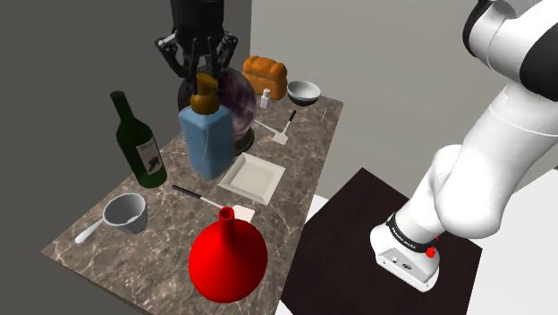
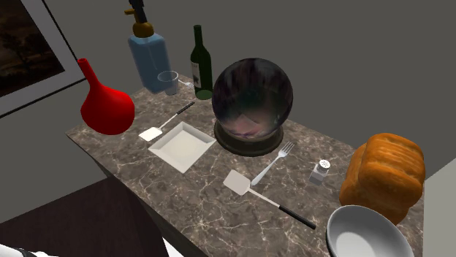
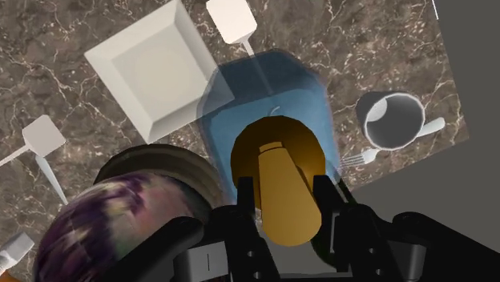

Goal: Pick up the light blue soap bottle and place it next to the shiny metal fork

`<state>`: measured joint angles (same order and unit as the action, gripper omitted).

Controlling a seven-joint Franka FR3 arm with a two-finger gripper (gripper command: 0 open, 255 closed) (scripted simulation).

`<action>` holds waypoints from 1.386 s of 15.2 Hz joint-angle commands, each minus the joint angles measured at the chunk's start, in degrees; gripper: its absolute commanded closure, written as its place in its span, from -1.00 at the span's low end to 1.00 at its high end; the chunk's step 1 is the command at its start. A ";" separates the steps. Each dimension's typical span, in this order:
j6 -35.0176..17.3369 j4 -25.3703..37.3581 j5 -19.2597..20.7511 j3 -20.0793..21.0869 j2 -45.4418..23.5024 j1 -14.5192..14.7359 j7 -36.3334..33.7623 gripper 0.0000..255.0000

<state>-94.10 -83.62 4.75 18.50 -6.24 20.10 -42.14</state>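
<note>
The light blue soap bottle [image 1: 207,139] with a gold pump top hangs upright from my gripper [image 1: 204,73], which is shut on the pump. It appears lifted a little off the marble table [image 1: 295,192], between the green wine bottle [image 1: 139,143] and the white square plate [image 1: 253,176]. In the wrist view the fingers [image 3: 244,196] clasp the gold pump [image 3: 276,172], with the blue body [image 3: 276,92] below. The shiny fork [image 2: 274,162] lies by the crystal ball's base [image 2: 248,142], well away from the soap bottle [image 2: 148,62] and gripper [image 2: 137,9].
A crystal ball [image 1: 237,98] stands just behind the bottle. A red vase [image 1: 228,259], a grey measuring cup [image 1: 125,213], two spatulas [image 2: 248,186] [image 2: 164,125], a salt shaker [image 2: 320,171], a bread loaf [image 2: 384,175] and a bowl [image 2: 365,234] share the table.
</note>
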 commanded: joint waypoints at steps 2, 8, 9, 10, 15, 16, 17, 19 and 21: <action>-1.61 0.31 1.20 1.38 -2.21 2.08 -3.64 1.00; -2.94 5.50 4.90 3.69 -9.82 7.47 -11.14 1.00; -3.00 6.72 5.60 3.96 -11.30 8.49 -12.32 1.00; -2.99 8.07 6.31 4.18 -12.84 9.54 -13.47 1.00; -1.96 16.91 9.93 4.59 -21.57 15.51 -18.58 1.00; -1.50 19.22 10.67 4.56 -23.57 16.84 -19.45 1.00; -1.33 20.01 10.89 4.52 -24.23 17.29 -19.70 1.00; -3.13 17.76 10.78 4.50 -23.81 16.92 -19.89 1.00; -4.86 15.69 10.72 4.50 -23.49 16.59 -20.08 1.00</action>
<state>-98.01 -66.82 15.49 22.99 -29.94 36.82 -62.04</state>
